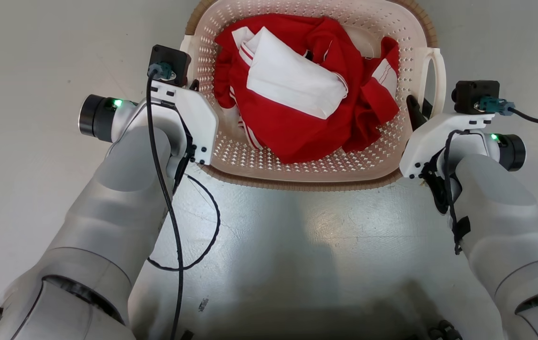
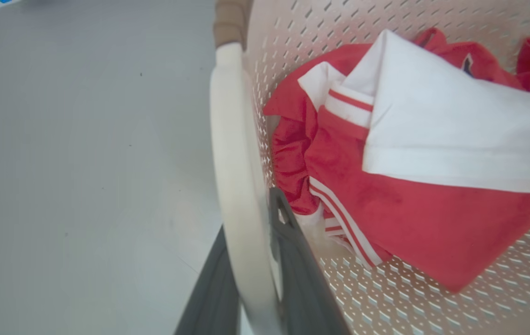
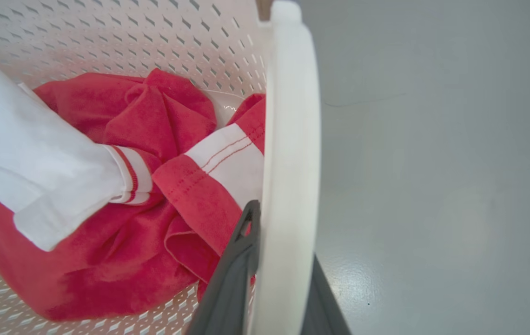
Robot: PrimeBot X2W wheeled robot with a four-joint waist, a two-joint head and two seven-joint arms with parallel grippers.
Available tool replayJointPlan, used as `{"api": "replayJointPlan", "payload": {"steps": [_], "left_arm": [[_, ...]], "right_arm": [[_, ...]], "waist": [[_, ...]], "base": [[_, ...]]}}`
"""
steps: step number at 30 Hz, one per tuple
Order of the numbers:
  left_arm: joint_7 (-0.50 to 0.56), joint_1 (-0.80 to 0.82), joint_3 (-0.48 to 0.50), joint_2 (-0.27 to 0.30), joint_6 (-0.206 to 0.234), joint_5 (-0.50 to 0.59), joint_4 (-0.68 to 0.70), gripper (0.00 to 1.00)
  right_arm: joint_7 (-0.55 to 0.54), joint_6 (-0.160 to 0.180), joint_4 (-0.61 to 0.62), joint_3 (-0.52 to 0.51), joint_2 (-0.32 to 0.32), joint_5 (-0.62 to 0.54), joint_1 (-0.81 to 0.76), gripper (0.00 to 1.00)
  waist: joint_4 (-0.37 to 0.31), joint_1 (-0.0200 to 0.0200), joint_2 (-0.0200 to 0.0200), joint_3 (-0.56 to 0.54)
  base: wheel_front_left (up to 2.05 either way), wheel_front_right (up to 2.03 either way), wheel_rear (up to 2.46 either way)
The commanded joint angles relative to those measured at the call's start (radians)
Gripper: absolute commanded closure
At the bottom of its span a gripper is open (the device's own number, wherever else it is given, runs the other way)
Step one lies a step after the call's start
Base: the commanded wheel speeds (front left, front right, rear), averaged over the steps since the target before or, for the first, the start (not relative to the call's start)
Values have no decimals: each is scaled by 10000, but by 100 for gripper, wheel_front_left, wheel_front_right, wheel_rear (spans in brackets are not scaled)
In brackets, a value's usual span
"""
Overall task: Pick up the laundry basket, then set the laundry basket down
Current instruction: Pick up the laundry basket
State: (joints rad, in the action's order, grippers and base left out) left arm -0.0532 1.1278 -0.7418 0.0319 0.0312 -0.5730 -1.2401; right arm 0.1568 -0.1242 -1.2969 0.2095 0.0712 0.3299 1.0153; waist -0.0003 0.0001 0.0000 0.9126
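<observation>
The laundry basket [image 1: 250, 158], heaped with red and white clothes [image 1: 297, 118], is between the robot's arms over the grey floor [image 1: 297, 245]. The left hand [image 2: 248, 218] pinches the white left loop handle [image 2: 235, 163] between its fingers; the right hand [image 3: 283, 228] likewise grips the right handle [image 3: 290, 139].

Rounded pale grey forearms [image 1: 125, 170] end in white angular wrist housings [image 1: 198, 118] with small black screws [image 1: 197, 150], green lights [image 1: 117, 102], loose black cables [image 1: 148, 108] and dark grey fingers [image 2: 302, 279].

Basket [image 1: 297, 174] btwn L claw [image 2: 249, 223], R claw [image 3: 283, 235]
</observation>
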Motion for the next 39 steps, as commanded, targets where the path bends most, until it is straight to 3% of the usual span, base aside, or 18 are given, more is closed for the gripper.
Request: {"api": "replayJointPlan", "payload": {"steps": [1,13,30,37,39], "left_arm": [[-82,8,-11,183,28,-61,91,100],[344,-788,-363,183,42,-745,300,100],[1195,-2707,-1437,183,24,-1957,604,100],[1480,-3722,-1978,183,-197,-2366,640,100],[2053,-3973,-2173,183,-687,-2524,565,100]], "right_arm": [[-50,-65,65,281,-210,31,-408,100],[-618,-65,63,615,-210,82,-754,100],[-1605,-65,133,1461,-210,844,-2249,100],[-2024,-65,322,2181,-210,1694,-3081,100],[-2160,-65,355,2377,-210,1888,-3284,100]], "waist": [[14,-1,0,-92],[144,-1,0,-1143],[305,-1,0,-4285],[264,-1,0,-5799],[244,-1,0,-6118]], "base": [[0,0,0],[0,0,0],[0,0,0],[0,0,0],[0,0,0]]}}
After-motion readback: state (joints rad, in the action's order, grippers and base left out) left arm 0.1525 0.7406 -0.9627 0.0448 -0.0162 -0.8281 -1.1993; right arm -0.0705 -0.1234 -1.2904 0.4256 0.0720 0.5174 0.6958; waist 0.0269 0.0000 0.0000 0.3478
